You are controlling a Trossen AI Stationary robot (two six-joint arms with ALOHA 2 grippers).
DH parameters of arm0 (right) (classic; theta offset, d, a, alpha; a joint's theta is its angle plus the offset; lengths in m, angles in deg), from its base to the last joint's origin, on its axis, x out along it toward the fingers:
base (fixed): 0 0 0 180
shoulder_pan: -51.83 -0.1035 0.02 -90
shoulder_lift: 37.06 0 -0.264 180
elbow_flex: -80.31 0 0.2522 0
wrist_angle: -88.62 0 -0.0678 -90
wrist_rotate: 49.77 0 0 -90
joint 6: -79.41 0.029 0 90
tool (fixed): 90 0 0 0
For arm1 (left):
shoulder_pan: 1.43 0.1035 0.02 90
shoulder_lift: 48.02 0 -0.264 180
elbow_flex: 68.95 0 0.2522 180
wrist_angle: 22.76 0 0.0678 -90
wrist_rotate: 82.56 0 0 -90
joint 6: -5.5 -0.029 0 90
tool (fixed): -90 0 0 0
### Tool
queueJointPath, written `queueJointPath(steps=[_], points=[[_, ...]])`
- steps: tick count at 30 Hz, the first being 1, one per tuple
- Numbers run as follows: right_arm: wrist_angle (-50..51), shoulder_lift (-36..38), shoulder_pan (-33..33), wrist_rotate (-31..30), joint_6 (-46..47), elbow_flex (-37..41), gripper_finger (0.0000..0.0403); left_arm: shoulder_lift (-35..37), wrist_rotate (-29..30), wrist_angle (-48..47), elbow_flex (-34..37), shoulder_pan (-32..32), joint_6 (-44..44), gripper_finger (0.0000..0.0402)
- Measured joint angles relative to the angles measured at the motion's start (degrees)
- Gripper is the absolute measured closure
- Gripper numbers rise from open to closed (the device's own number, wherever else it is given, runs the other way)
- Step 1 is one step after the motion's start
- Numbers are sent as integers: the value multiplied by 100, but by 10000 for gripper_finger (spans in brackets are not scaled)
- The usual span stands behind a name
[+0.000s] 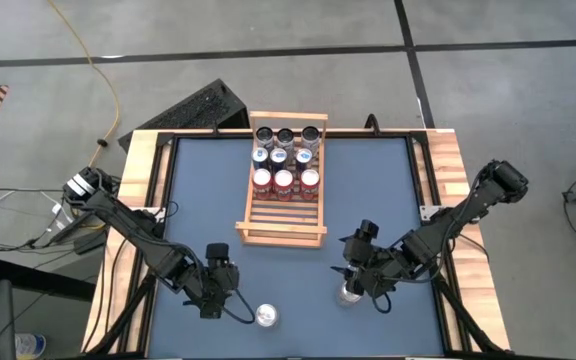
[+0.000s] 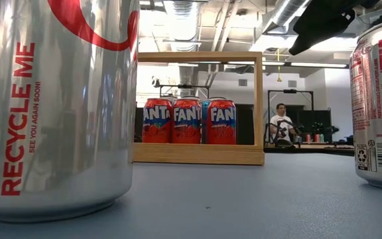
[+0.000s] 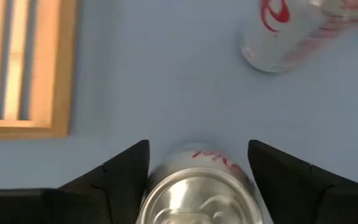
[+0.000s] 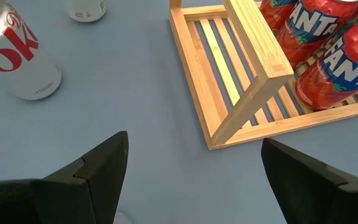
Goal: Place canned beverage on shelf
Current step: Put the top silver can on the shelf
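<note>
We judge the silver can (image 3: 197,196) rigid, smooth and slippery, best gripped mid-wall. Our left gripper (image 3: 197,180) is still short of it, fingers apart; the right gripper (image 4: 191,180) gapes empty, wide open.

Lab, exposed ceiling ducts (image 2: 197,26), benches

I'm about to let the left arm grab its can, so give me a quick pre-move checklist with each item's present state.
1. Left gripper straddles the silver soda can, fingers on either side: not yet.
2. Can gripped: not ok, it is still beyond the fingertips.
3. Can standing upright on the blue table: ok.
4. Free space on the light-wood slatted shelf: ok, the near slats are bare; nine cans fill the far end.
5. Right gripper open, holding nothing: ok; it sits over a second silver can.
6. Path to shelf clear: ok.
</note>
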Motion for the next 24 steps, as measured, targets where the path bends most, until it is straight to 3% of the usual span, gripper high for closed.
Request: queueJointPath(steps=[9,24], points=[[2,0,0,4,2,0,65,-4,-36,126,-19,0,0,83],[2,0,0,11,4,2,65,-4,-327,24,-26,23,44,66]])
